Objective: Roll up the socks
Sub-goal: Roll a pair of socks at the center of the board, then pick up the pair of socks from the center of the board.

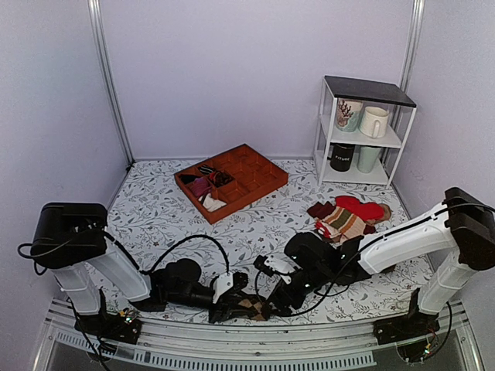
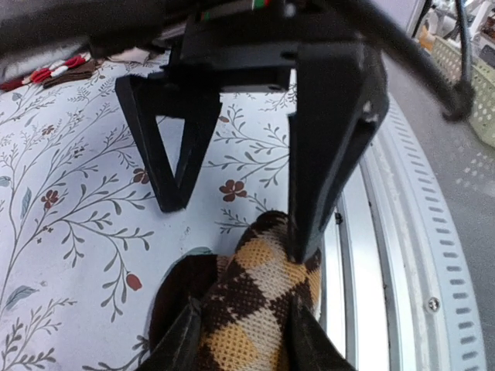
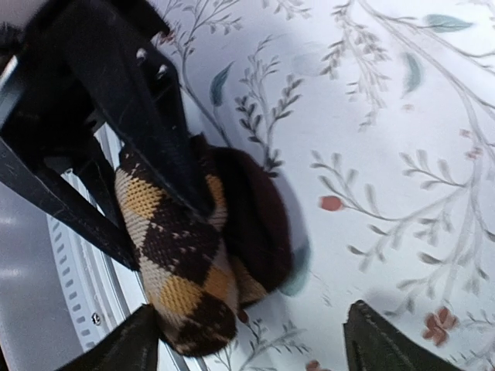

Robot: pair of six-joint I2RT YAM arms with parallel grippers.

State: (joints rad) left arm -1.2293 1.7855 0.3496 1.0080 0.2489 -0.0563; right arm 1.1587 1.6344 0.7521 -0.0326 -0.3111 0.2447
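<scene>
The left hand clamps the rolled argyle socks; the right hand gapes wide, empty. Rolling looks nearly done; next, the roll probably needs securing before release.

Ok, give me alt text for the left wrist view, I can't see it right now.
The left gripper grips a brown and tan argyle sock bundle by the table's metal edge. The open right gripper stands beyond it, one finger touching the bundle's top, the other over the floral tablecloth.
</scene>
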